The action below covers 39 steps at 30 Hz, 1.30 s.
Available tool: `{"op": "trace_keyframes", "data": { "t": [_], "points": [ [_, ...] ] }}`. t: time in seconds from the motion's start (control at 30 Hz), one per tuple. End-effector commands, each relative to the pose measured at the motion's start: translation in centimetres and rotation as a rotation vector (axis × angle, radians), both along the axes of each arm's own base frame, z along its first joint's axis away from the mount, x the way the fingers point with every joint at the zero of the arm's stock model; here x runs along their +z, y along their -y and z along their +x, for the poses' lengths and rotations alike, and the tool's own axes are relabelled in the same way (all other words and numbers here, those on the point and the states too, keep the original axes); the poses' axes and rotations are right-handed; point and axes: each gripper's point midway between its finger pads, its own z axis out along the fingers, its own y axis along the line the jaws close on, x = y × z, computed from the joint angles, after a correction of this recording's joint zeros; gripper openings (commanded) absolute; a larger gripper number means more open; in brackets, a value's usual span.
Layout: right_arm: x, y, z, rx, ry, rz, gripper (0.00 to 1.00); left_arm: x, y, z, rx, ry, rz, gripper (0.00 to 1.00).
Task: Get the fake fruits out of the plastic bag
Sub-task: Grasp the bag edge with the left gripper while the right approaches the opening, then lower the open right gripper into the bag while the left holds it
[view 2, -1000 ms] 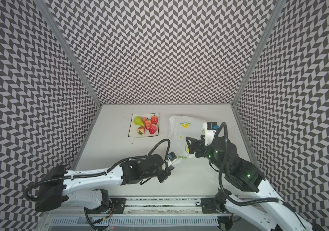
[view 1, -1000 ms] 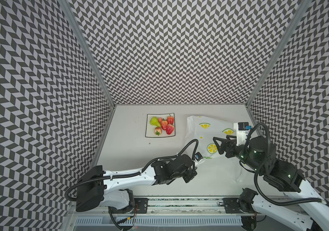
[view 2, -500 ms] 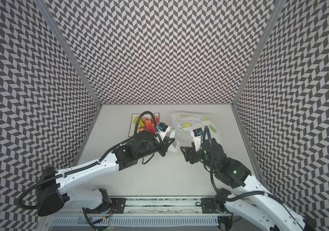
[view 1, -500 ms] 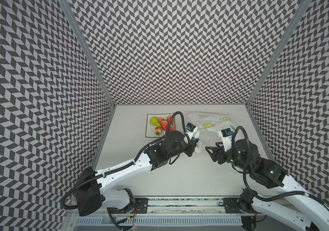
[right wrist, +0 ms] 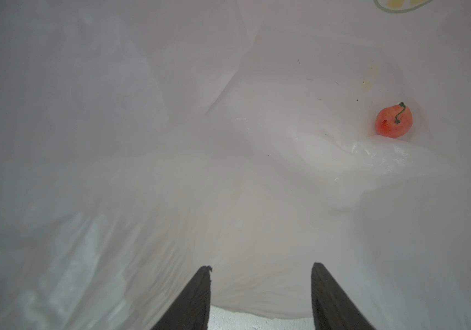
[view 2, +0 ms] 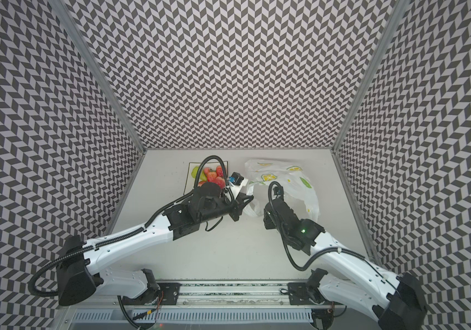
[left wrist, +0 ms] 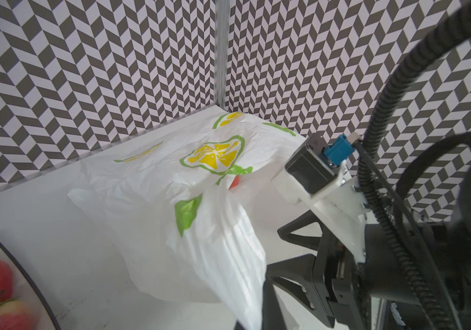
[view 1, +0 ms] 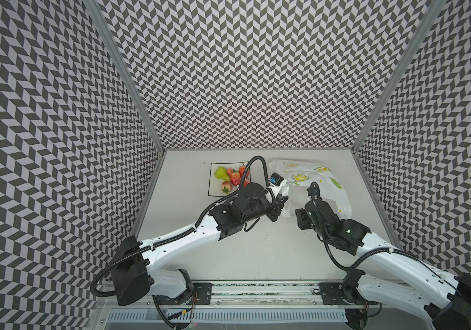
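Note:
The white plastic bag (view 1: 314, 183) with yellow-green prints lies at the back right in both top views. My left gripper (view 1: 281, 200) is shut on the bag's near edge and holds it up; in the left wrist view the bag (left wrist: 200, 217) hangs from the jaws at the frame's bottom. My right gripper (right wrist: 261, 265) is open with nothing between its fingers, and it sits at the bag's mouth looking inside. One pinkish-red cherry (right wrist: 394, 121) with a stem rests deep in the bag. A pear (view 1: 220, 173) and several strawberries (view 1: 235, 177) lie on the plate.
The square black-rimmed plate (view 1: 214, 191) stands left of the bag, partly behind my left arm's cable. The two wrists are close together at mid-table. Patterned walls enclose the back and both sides, and the bag (view 2: 291, 183) lies near the right wall.
My left gripper carried the bag's edge from the table's front toward the back and lifted it. My right gripper moved left to the bag's mouth, and its jaws narrowed.

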Motion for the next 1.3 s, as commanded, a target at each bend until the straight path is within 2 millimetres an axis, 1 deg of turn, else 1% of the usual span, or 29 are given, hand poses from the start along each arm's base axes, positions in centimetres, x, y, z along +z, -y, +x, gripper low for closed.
{"op": "trace_keyframes", "data": {
  "t": [0.0,0.07,0.13,0.17,0.23,0.3,0.37,0.53,0.63,0.73,0.8,0.9,1.03,1.2,1.27],
  "points": [
    [3.0,-0.4,1.4,0.055,0.142,-0.035,0.56,1.0,-0.9,0.1,0.011,0.049,0.029,0.0],
    [4.0,-0.4,1.5,0.104,0.195,-0.092,0.56,1.0,-1.2,-0.1,0.009,0.059,0.042,0.0],
    [4.6,-0.7,1.6,0.183,0.246,-0.16,0.58,1.4,-1.4,-0.1,0.013,0.07,0.038,0.0],
    [4.6,-1.0,1.5,0.224,0.256,-0.191,0.58,1.5,-1.5,-0.1,0.014,0.073,0.036,0.0],
    [3.9,-2.6,0.8,0.402,0.25,-0.275,0.58,1.9,-1.7,-0.2,0.014,0.077,0.032,0.0],
    [3.6,-2.9,0.8,0.458,0.253,-0.334,0.56,2.1,-2.0,-0.3,0.016,0.078,0.031,0.0],
    [3.1,-2.6,1.1,0.49,0.273,-0.419,0.56,2.3,-2.3,-0.4,0.019,0.079,0.029,0.0],
    [1.7,-0.1,2.0,0.463,0.297,-0.651,0.56,2.8,-2.7,-0.3,0.029,0.082,0.018,0.0],
    [0.4,1.1,2.5,0.441,0.303,-0.75,0.56,2.6,-2.7,-0.3,0.026,0.082,0.022,0.0],
    [-1.1,2.2,3.1,0.408,0.266,-0.817,0.56,2.2,-2.9,-0.4,0.027,0.082,0.037,0.0],
    [-1.2,3.1,3.9,0.344,0.255,-0.838,0.56,1.9,-3.1,-0.5,0.024,0.083,0.044,0.0],
    [-1.4,3.7,4.8,0.291,0.232,-0.829,0.57,1.3,-3.4,-0.8,0.017,0.08,0.058,0.0],
    [-2.2,4.4,5.9,0.239,0.174,-0.831,0.59,1.0,-3.2,-1.6,-0.022,0.081,0.063,0.0],
    [-2.9,5.5,7.2,0.149,0.104,-0.768,0.63,0.4,-2.6,-2.9,-0.088,0.11,0.096,0.0],
    [-3.1,5.9,7.8,0.092,0.066,-0.715,0.64,0.4,-2.3,-3.1,-0.1,0.117,0.098,0.0]
  ]
}}
